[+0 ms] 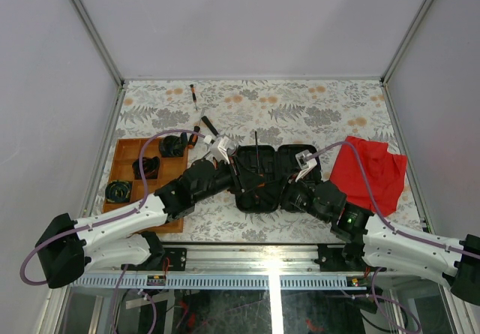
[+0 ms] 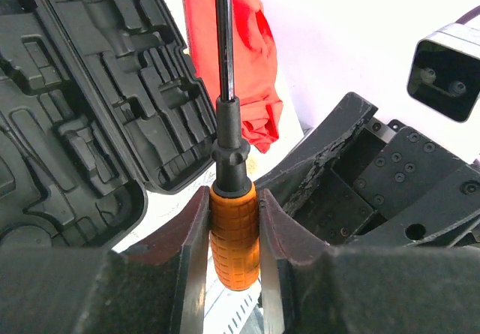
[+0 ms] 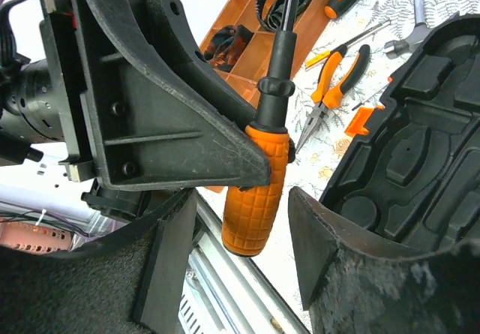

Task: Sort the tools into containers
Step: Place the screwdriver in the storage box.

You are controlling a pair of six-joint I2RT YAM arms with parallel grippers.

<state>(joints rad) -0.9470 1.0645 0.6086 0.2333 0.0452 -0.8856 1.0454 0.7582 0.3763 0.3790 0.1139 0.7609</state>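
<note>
The screwdriver [image 2: 234, 233], with a knurled orange grip, black collar and slim steel shaft, hangs over the open black case [image 2: 90, 109] toward the worktop's [image 1: 300, 109] 6 o'clock edge. The left hand [image 2: 234, 206] clamps its grip, and the butt points between the right hand's [image 3: 244, 214] parted fingers, likely for a handover. The wooden tray [image 3: 255, 49] lies at the case's 9 o'clock and a red cloth [image 2: 240, 49] at 3.

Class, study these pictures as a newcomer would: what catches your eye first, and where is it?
The orange-handled screwdriver, clamped in the left gripper by the open black case mid-table, with the right gripper open around its handle. Then the red cloth at the right and the wooden tray at the left.
</note>
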